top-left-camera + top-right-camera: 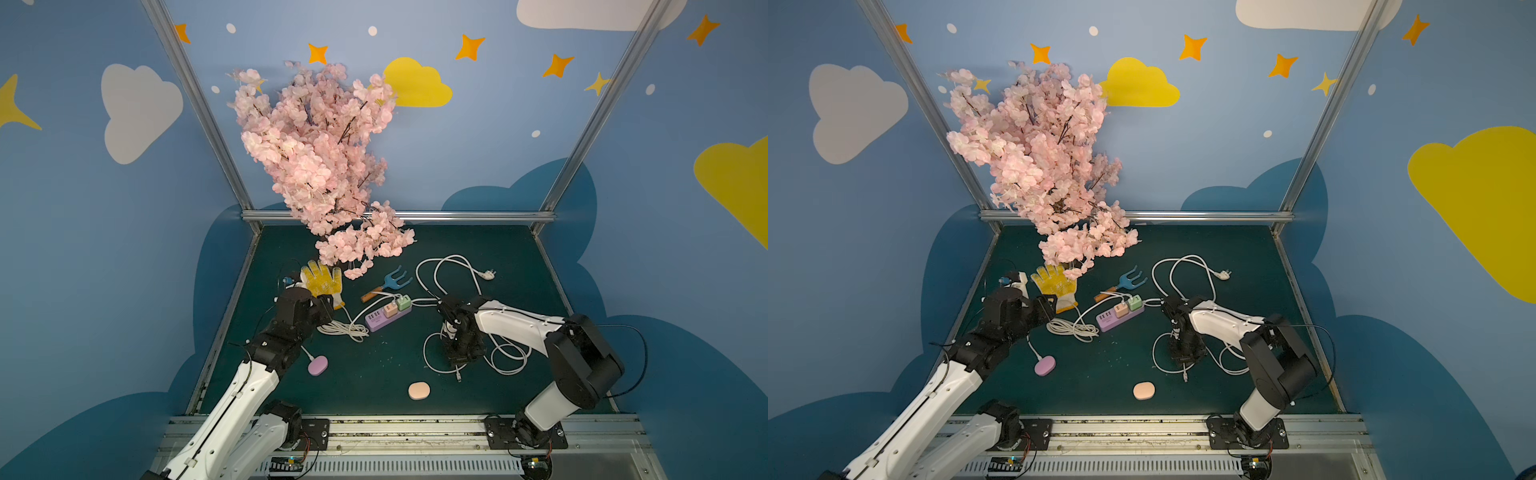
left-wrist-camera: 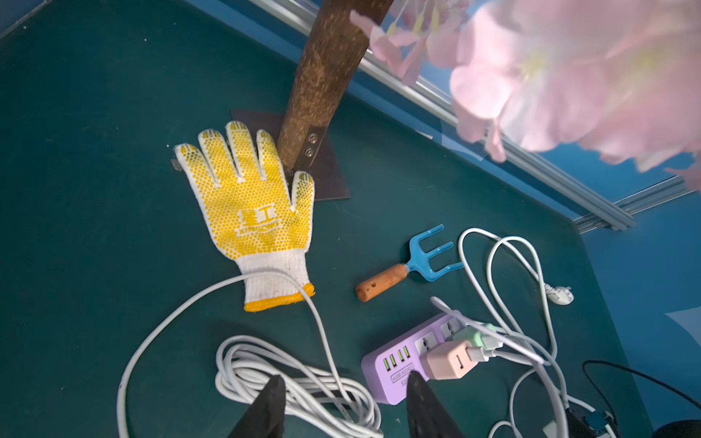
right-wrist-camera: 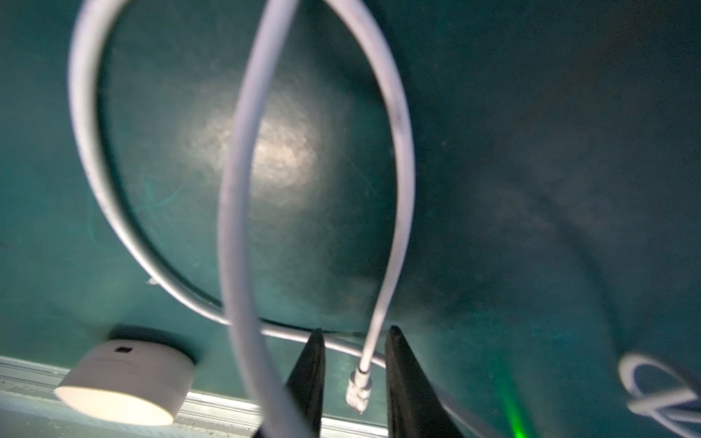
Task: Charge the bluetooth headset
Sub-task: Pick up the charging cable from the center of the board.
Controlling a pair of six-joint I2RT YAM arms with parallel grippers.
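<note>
Lying flat and unplugged on the green bench [image 1: 478,241], near its front edge, the peach headset case [image 1: 418,390] shows its port slot in the right wrist view. Just beside it, your right gripper [image 3: 356,341] points down at the bench with its jaws narrowly parted. The connector [image 3: 358,390] of the white charging cable [image 3: 398,151] lies between them with a gap on each side, so you have no grip on it. That cable loops across the bench beneath the right arm. Toward the left, well apart from the peach case, a purple headset case [image 1: 318,365] rests with a white lead joined to it. Your left gripper [image 2: 346,375] hovers with its jaws moderately wide and empty above a coiled white cord [image 2: 296,379], near one end of the purple power strip [image 1: 388,318]. A peach charger [image 1: 390,309] and a green charger [image 1: 403,302] are seated side by side in the strip, each with a lead plugged in. Behind these you have a yellow-dotted glove [image 1: 322,280] lying flat, a blue hand rake [image 1: 390,282] just beyond the strip, and a pink blossom tree [image 1: 320,158] standing at the rear left.
</note>
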